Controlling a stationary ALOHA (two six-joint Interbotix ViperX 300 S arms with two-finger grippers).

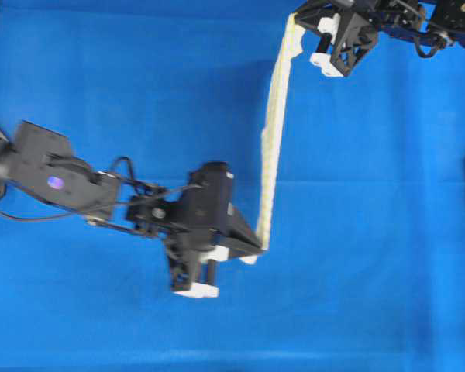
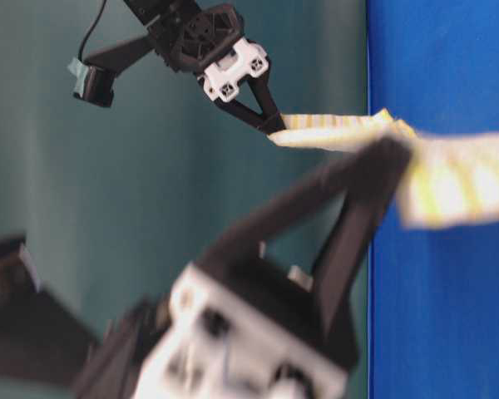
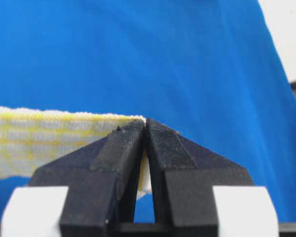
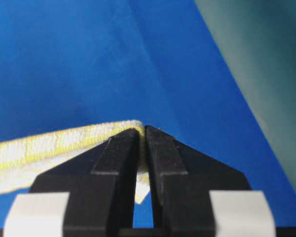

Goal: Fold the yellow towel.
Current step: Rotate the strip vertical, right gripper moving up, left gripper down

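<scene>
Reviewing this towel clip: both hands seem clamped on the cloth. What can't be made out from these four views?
- Overhead: the yellow towel shows only as an edge-on strip, so its hanging part and any fold are hidden.
- Overhead: the right hand sits at the top edge, with its arm partly cut off.
- Table-level: the left hand is close and blurred, covering part of the towel.
- Wrist views: each shows only the pinched towel edge; the rest runs off the left edge.

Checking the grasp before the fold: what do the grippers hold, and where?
Both grip the towel: left gripper and right gripper each pinch a corner, at opposite ends.
</scene>
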